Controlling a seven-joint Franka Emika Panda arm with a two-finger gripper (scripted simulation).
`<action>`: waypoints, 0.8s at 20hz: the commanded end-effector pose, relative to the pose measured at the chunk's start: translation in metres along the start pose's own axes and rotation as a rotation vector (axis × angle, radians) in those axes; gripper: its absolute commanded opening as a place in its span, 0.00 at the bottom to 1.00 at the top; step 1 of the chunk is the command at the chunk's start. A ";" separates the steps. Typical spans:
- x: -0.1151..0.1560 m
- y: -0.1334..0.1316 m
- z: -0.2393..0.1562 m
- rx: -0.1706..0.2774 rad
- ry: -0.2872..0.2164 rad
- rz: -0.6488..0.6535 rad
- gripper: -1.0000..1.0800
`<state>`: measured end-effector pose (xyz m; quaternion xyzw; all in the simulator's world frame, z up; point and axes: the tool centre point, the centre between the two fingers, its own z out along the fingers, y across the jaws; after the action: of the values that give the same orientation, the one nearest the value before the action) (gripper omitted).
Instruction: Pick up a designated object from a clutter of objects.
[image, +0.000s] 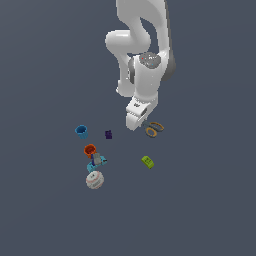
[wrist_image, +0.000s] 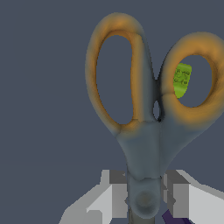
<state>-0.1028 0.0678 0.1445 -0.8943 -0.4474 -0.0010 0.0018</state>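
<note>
The counter is a plain dark grey surface that fills both views. Above it the white Panda arm bends down from the top of the exterior view, its wrist ending just over the scissors.

The pincer is clamped on the scissors: in the wrist view one grey finger and its mate press against either side of the grey shank near the pivot, with the two orange-tan loop handles reaching away from the fingers. In the exterior view the scissors show only as their two loops, just beside the arm's end, on the exterior view's right of it. Whether they rest on the counter or are raised off it cannot be told.

The rest of the clutter lies apart. A white ball sits lowest in the exterior view, touching a cyan piece, with an orange cup just above it. A blue cup stands farther up, and a small purple cube lies between it and the arm. The green block is alone, below the scissors; it shows through one loop in the wrist view.
</note>
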 end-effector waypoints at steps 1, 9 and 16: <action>-0.006 0.012 -0.022 0.001 0.002 0.000 0.00; -0.024 0.052 -0.090 0.001 0.002 0.003 0.00; -0.040 0.089 -0.150 -0.001 -0.001 0.006 0.00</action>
<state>-0.0590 -0.0108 0.2818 -0.8956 -0.4449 -0.0011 0.0016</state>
